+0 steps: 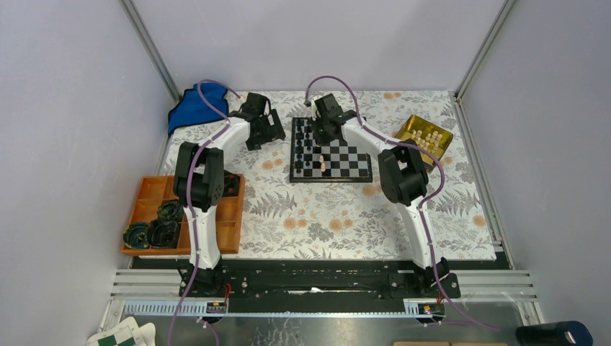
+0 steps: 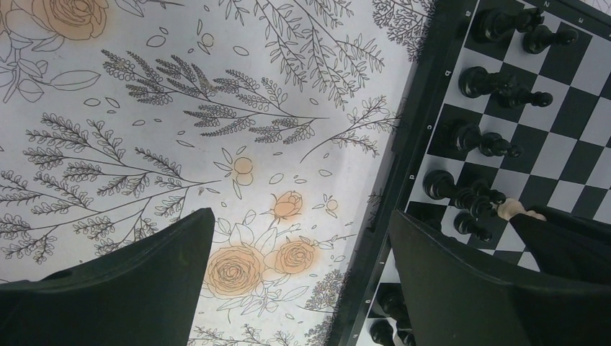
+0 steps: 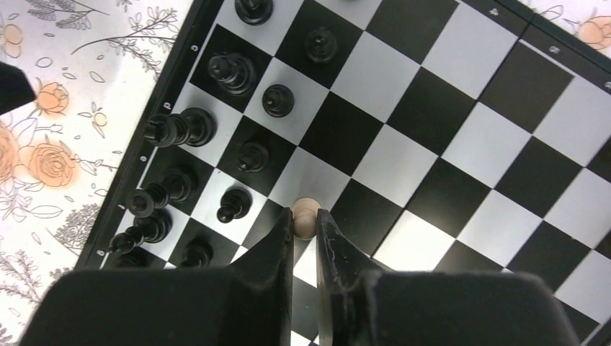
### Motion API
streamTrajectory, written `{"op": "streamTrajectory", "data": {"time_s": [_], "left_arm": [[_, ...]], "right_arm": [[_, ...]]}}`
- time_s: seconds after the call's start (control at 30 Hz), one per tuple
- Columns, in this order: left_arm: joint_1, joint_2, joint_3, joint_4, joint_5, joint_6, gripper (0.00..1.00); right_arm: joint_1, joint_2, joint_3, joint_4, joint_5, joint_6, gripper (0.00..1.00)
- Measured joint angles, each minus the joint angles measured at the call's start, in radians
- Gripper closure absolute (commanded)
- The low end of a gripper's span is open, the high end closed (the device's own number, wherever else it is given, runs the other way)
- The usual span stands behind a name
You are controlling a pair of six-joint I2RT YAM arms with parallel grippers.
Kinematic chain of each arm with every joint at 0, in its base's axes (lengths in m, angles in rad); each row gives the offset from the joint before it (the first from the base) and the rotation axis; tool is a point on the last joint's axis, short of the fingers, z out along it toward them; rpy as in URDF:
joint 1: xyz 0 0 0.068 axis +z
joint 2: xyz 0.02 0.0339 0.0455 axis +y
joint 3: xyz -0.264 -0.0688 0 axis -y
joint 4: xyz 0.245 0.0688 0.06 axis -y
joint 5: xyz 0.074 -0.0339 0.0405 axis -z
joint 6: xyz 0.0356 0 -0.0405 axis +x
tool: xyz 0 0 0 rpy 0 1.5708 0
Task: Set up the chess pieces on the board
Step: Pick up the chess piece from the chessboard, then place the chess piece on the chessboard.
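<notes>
Presently the right pincer [image 3: 305,222] is down over the board [image 3: 461,144], its two fingers set narrow and pressed against either side of a pale piece [image 3: 305,215]. I cannot tell whether that piece rests on its square or is lifted off it. It is in the left part of the board, just beside the black pieces [image 3: 238,72], which stand upright in two files along the board's left edge.

Seen from overhead, a second pale piece [image 1: 323,166] lies on its side in the front part of the board, left of the middle. More pale pieces [image 1: 432,140] lie in a gold tin [image 1: 412,128] on the floral counter [image 1: 324,216] — right of the board and apart from it.

The left pincer [image 2: 302,288] hangs wide open with nothing between its fingers — over bare counter, just beside the board's left border.
</notes>
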Motion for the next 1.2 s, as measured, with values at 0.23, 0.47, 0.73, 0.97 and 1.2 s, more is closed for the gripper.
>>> {"op": "streamTrajectory", "data": {"time_s": [0.23,0.47,0.73,0.97,1.2], "left_arm": [[0.000,-0.008,-0.008,0.002,0.000,0.000,0.01],[-0.003,-0.011,-0.017,0.006,0.000,0.000,0.01],[-0.011,-0.011,-0.017,0.006,-0.001,0.000,0.01],[-0.012,-0.011,-0.017,0.007,-0.001,0.000,0.01],[-0.013,-0.011,-0.017,0.006,-0.002,0.000,0.01]], "right_arm": [[-0.013,-0.012,0.003,-0.023,0.083,-0.021,0.96],[-0.089,-0.029,0.005,-0.042,0.140,-0.021,0.96],[-0.185,-0.034,0.030,-0.047,0.169,-0.014,0.97],[-0.198,-0.032,0.069,-0.048,0.167,-0.008,0.97],[-0.198,-0.014,0.132,-0.054,0.166,-0.005,0.96]]}}
